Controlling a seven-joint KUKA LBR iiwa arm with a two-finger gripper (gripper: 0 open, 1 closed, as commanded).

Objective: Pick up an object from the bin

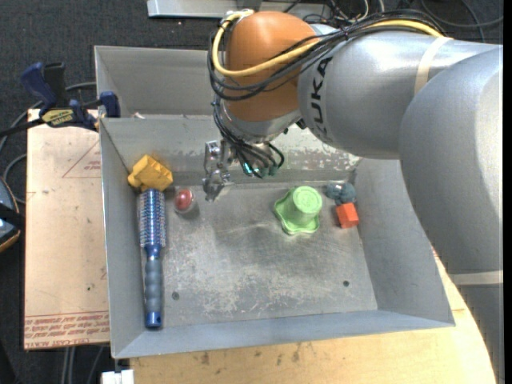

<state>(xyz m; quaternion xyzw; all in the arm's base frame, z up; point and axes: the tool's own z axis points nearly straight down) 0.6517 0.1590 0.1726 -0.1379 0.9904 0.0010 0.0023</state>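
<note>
- A grey bin [256, 286] held a few loose things.
- At its left, a yellow block [150, 172] touched the top end of a blue hairbrush [151, 238] lying along the left wall.
- A small red ball [185, 200] lay just beside the brush head.
- The gripper [213, 189] hung just right of that ball; whether it was open or closed could not be told.
- Further right sat a green cup [299, 210], then a grey lump [342, 190] against an orange block [346, 214].

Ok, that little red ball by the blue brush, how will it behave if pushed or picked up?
The red ball looks round and glossy, so it would probably roll on the bin floor and might slip from a pinch. Being small, it is likely light.
</note>
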